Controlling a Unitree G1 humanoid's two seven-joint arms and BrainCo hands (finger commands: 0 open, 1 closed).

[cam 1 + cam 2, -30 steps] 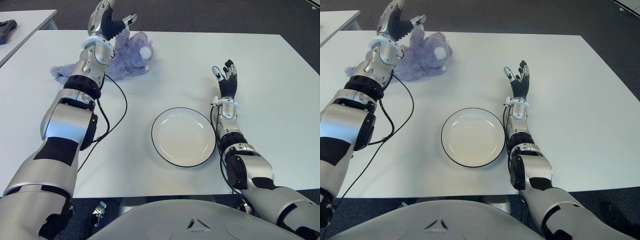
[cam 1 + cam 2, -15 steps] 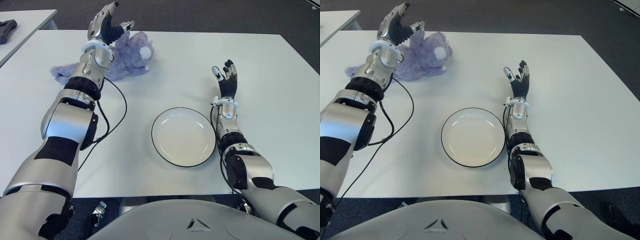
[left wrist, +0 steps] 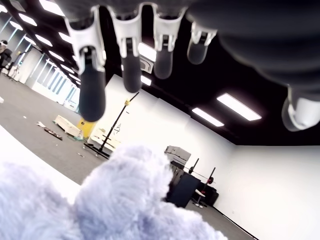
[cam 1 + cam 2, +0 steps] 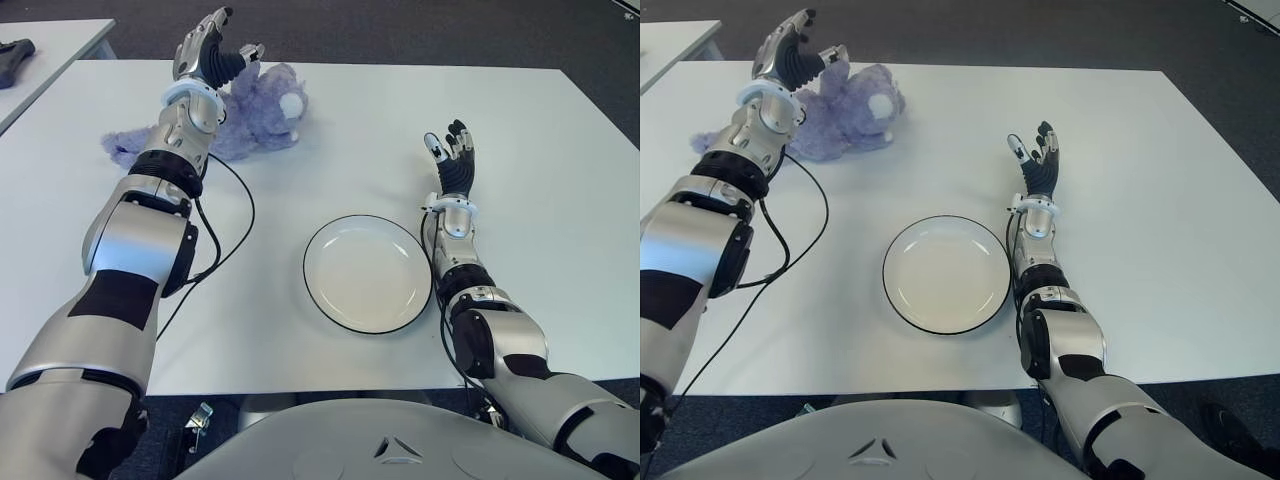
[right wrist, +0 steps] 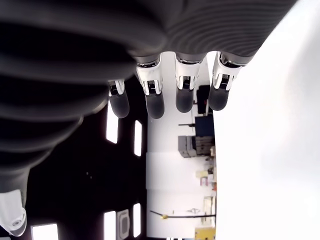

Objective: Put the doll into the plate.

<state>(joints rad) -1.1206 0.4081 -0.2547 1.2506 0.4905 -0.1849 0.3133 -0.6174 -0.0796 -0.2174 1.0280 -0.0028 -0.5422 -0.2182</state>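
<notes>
the purple plush doll (image 4: pixel 258 115) lies on the white counter (image 4: pixel 560 200), well apart from the empty plate (image 4: pixel 367 273). the left hand (image 4: pixel 213 55) hovers above it; its wrist view shows spread fingers (image 3: pixel 92 82) holding nothing. the right hand (image 4: pixel 452 160), fingers apart and empty, shows right of the plate.

Lavender doll (image 4: pixel 255 112); white plate (image 4: pixel 367 273), black rim; white table (image 4: pixel 540 140).

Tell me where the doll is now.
The doll lies at the table's far left, under the open left hand, well beyond the plate.
</notes>
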